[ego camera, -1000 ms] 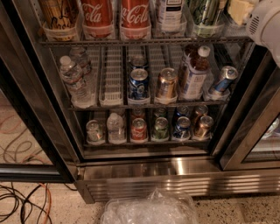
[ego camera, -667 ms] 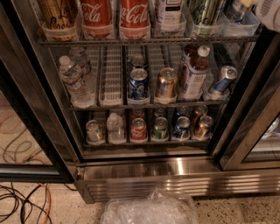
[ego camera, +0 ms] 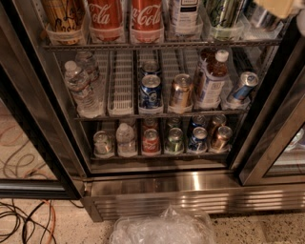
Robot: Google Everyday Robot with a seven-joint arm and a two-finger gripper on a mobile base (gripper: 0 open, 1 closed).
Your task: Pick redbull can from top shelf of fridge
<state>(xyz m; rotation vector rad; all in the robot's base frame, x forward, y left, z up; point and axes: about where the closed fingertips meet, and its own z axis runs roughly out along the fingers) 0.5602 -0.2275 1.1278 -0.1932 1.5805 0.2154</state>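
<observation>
The fridge [ego camera: 157, 188] stands open, with black door frames and a steel base panel. Its top shelf [ego camera: 157, 45] is a wire rack holding cans in clear cups: a brown can, two Coca-Cola cans [ego camera: 126, 19], a white-labelled can [ego camera: 185, 13] and a green-and-black can [ego camera: 223, 12]. At the shelf's far right a silvery-grey can, which I take for the redbull can [ego camera: 259, 17], shows only in part. My gripper [ego camera: 279, 6], cream and white, is at the frame's top right corner, right above and in front of that can, mostly cut off.
The middle shelf holds water bottles [ego camera: 81, 86], white lane dividers, several cans, a white-capped bottle [ego camera: 209, 78] and a tilted blue-and-silver slim can [ego camera: 242, 86]. The bottom shelf holds several cans. Clear plastic wrap [ego camera: 162, 228] and cables [ego camera: 24, 219] lie on the floor.
The arm has moved up and to the right, so that less of it shows. The silvery can at the top shelf's far right is more exposed.
</observation>
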